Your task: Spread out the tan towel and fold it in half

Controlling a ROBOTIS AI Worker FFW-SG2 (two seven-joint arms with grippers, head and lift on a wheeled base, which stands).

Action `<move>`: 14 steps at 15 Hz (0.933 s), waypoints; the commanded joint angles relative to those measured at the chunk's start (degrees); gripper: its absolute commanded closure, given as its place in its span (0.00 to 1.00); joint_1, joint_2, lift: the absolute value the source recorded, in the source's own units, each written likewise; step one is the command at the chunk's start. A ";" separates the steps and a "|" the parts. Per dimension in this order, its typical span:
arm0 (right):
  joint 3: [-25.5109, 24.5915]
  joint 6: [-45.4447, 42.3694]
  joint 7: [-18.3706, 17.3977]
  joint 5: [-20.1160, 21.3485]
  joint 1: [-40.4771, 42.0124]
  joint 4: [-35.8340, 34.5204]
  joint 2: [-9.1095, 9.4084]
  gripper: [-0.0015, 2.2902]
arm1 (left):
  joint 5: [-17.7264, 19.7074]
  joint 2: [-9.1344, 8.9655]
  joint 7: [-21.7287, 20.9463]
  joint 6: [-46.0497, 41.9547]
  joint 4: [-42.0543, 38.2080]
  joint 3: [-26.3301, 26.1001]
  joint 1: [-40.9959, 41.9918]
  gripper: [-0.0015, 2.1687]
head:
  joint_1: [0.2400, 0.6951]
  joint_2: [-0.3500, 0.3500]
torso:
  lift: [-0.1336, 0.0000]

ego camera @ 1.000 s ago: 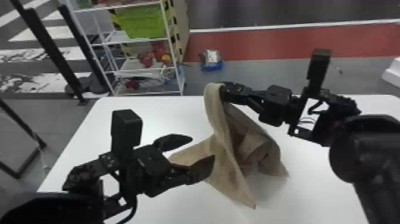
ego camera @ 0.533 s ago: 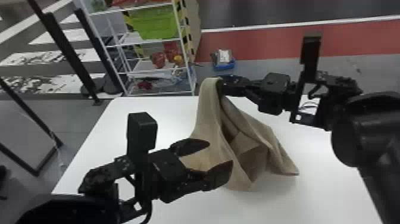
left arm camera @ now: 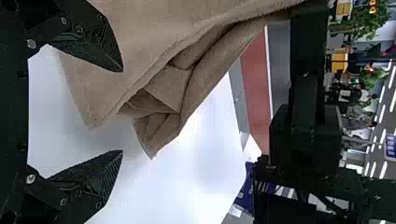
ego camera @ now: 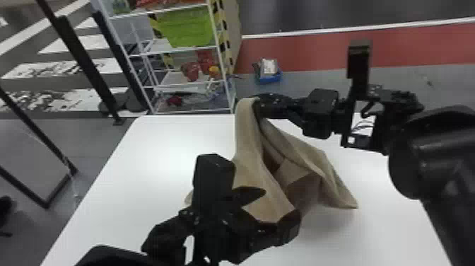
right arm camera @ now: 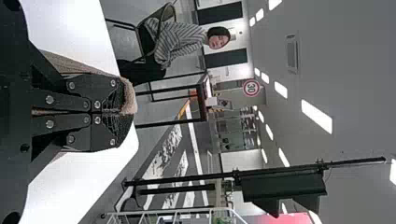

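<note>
1. While one end of the tan towel (ego camera: 247, 141) is pinched in the closed jaws of the right gripper (ego camera: 259, 106), the rest is draped downward in loose folds over the white counter (ego camera: 169, 148).

2. With twelve o'clock taken as away from the robot in the head view, the raised end is held at about eleven o'clock from the towel's middle. A small tuft is pushed out past the fingertips, as seen in the right wrist view.

3. At about six o'clock, the left gripper (ego camera: 280, 205) is positioned near the hanging cloth, its jaws spread wide. Whether the cloth is being touched by them cannot be told.

4. Toward four o'clock, one lower corner is pointed outward.

5. Beyond the counter, a white rack (ego camera: 183, 49) is seen at about eleven o'clock and a blue box (ego camera: 269, 77) at twelve.
</note>
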 commanded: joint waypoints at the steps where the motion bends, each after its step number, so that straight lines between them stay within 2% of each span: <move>1: 0.27 0.00 0.00 0.29 -0.03 0.00 0.05 0.99 | -0.52 -0.15 4.54 -0.14 1.91 -3.98 -0.17 0.14 | 1.00 0.80 | 0.07; 8: 0.44 0.00 0.09 0.38 0.33 0.00 0.05 0.99 | -4.04 -0.15 24.84 -0.14 9.03 -13.65 -4.12 0.15 | 1.00 0.77 | 0.07; 14: 0.88 -0.71 0.09 1.26 0.50 0.00 0.05 0.99 | -4.57 -0.15 31.87 2.67 10.17 -16.64 -5.00 0.15 | 1.00 0.76 | 0.07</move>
